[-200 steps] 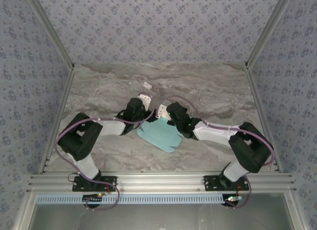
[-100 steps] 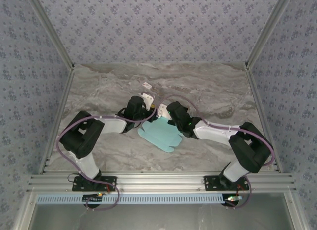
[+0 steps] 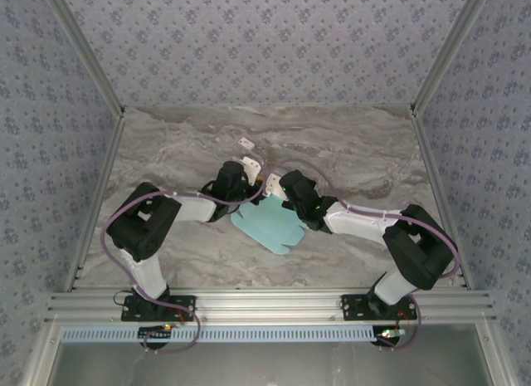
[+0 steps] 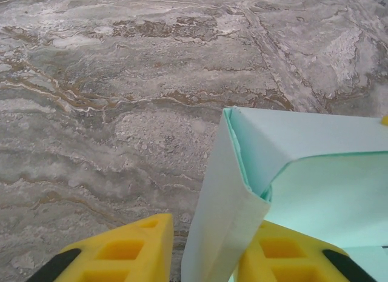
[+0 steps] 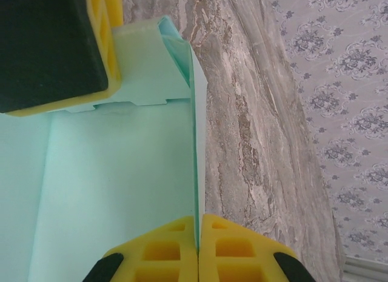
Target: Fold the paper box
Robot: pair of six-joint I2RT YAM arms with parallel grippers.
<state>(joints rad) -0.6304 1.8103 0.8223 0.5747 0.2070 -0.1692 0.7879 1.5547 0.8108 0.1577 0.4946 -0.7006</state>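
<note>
The pale blue paper box [image 3: 272,226] lies partly folded at the table's middle, with its far walls raised. In the left wrist view an upright folded flap of the paper box [image 4: 225,209] stands between my left gripper's [image 4: 212,226] yellow fingers. The right finger [image 4: 291,258] touches the flap, while the left finger [image 4: 127,248] stands a small gap away. My right gripper [image 5: 198,224] is shut on the thin edge of a raised wall of the paper box [image 5: 121,173]. From above, the left gripper [image 3: 250,175] and right gripper [image 3: 271,187] meet at the box's far end.
A tiny white tag [image 3: 246,143] lies on the marble table [image 3: 166,153] beyond the grippers. Metal frame posts and patterned walls bound the table on both sides. The left gripper's finger [image 5: 54,51] shows in the right wrist view, against the box.
My left gripper has shifted right onto the box's raised flap and its jaws have narrowed around it. The right gripper has kept its grip and place.
</note>
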